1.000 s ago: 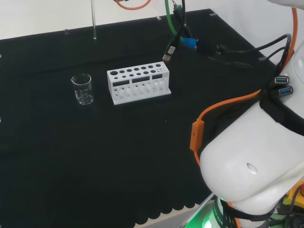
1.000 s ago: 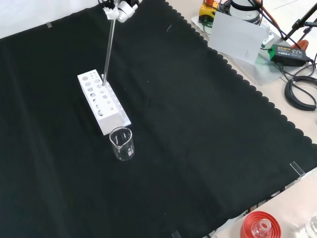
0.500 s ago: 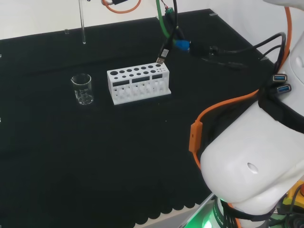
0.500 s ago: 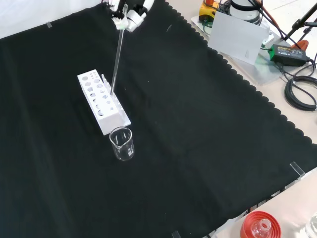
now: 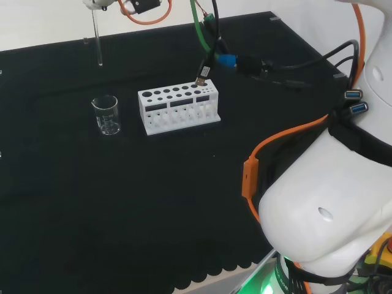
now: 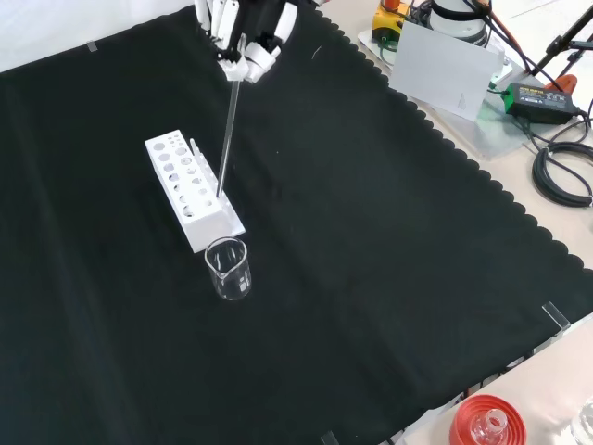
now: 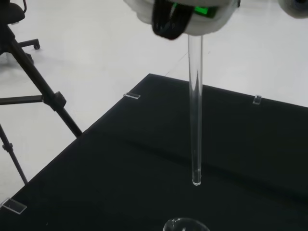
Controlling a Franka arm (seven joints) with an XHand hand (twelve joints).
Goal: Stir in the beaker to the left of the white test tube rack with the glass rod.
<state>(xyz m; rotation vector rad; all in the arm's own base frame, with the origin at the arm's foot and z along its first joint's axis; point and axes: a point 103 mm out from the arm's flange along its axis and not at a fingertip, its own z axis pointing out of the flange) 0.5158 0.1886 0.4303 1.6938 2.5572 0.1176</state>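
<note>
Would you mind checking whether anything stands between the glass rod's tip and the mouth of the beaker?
Nothing visible does. The hand holds the glass rod upright above the beaker, with open air below its tip. The white test tube rack stands beside the beaker.

The cloth point(image 6: 371, 241) is black, matt and smooth, with a scalloped edge. The rod point(image 7: 195, 120) is clear glass, glossy and smooth, as is the beaker point(image 5: 106, 114). The rack point(image 5: 178, 109) looks like white plastic with a dull, even finish. The hand point(image 6: 246, 37) has black and white shells of smooth plastic. The arm's link point(image 5: 331, 208) is glossy white plastic, and an orange cable point(image 5: 275, 144) with a smooth sheath runs along it.
</note>
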